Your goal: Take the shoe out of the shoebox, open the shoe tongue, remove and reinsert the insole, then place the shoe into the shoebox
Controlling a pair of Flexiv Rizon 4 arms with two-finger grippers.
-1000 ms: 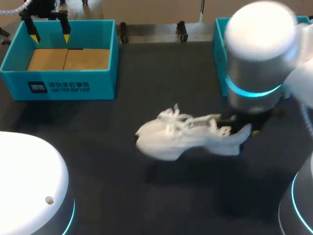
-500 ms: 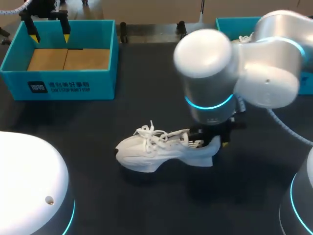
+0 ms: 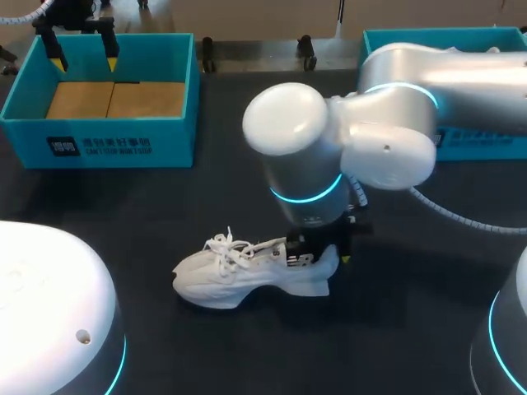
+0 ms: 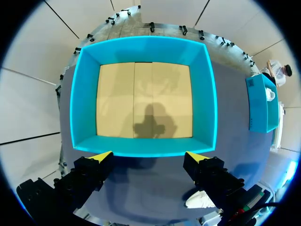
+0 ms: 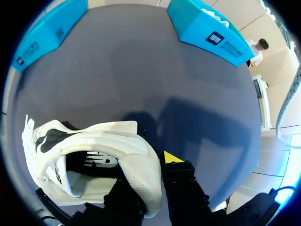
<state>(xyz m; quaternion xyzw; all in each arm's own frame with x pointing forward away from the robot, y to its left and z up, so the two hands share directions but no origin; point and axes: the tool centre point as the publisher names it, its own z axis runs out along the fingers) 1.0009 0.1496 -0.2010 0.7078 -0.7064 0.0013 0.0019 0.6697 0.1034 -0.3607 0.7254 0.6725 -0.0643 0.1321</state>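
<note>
I count two teal open-topped cardboard boxes. The left shoebox (image 3: 99,136) sits at my far left, and the right shoebox (image 3: 428,37) is at the far right, half hidden behind my arm. There is one white lace-up sneaker (image 3: 239,276) on the one black table (image 3: 206,354). A white scrap (image 5: 212,14) shows in the right shoebox, too little for me to count it as a second shoe. I have two silver arms, the left arm (image 3: 41,313) and the right arm (image 3: 387,123). Each carries one black two-fingered gripper, the left gripper (image 3: 83,62) and the right gripper (image 3: 321,251). In the wrist views I see two yellow fingertips (image 4: 101,157) on the left and one yellow tip (image 5: 171,157) on the right.
</note>
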